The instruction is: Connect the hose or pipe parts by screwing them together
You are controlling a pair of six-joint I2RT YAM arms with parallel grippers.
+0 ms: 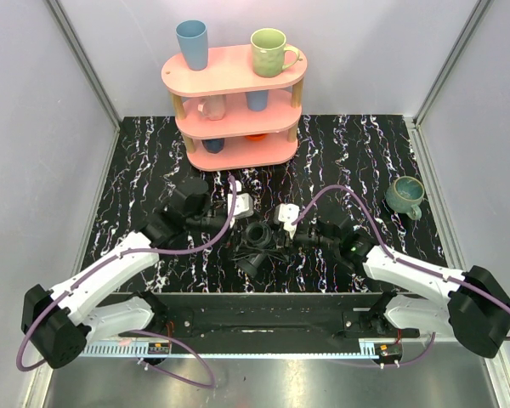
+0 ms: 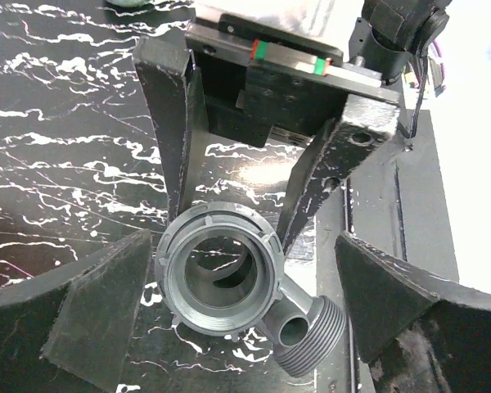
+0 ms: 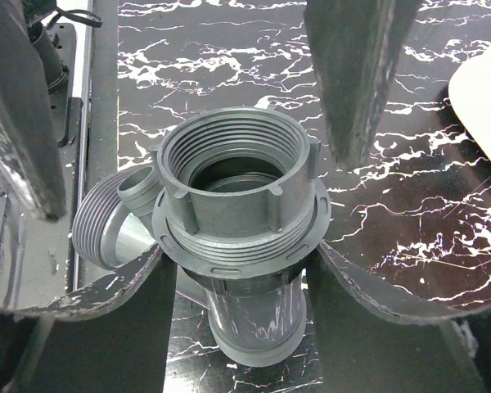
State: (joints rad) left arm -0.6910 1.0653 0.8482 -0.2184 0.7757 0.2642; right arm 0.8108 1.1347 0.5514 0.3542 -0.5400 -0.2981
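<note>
The hose or pipe parts [image 3: 237,205] form one dark grey T-shaped fitting with a wide threaded collar on top and a side branch [image 3: 106,225] ending in a ribbed thread. My right gripper [image 3: 241,323] is shut on its smooth body just below the flange, both fingers pressed against it. In the left wrist view the collar's round mouth [image 2: 221,270] faces the camera. My left gripper [image 2: 254,315] stands open around it, with a gap on each side between collar and fingers [image 2: 98,315]. In the top view the fitting [image 1: 257,235] sits between both grippers at mid-table.
A pink three-level shelf [image 1: 234,76] with cups and mugs stands at the back centre. A grey-green mug [image 1: 405,195] sits on the marbled black tabletop [image 1: 348,161] at the right. The black base rail [image 1: 263,313] runs along the near edge.
</note>
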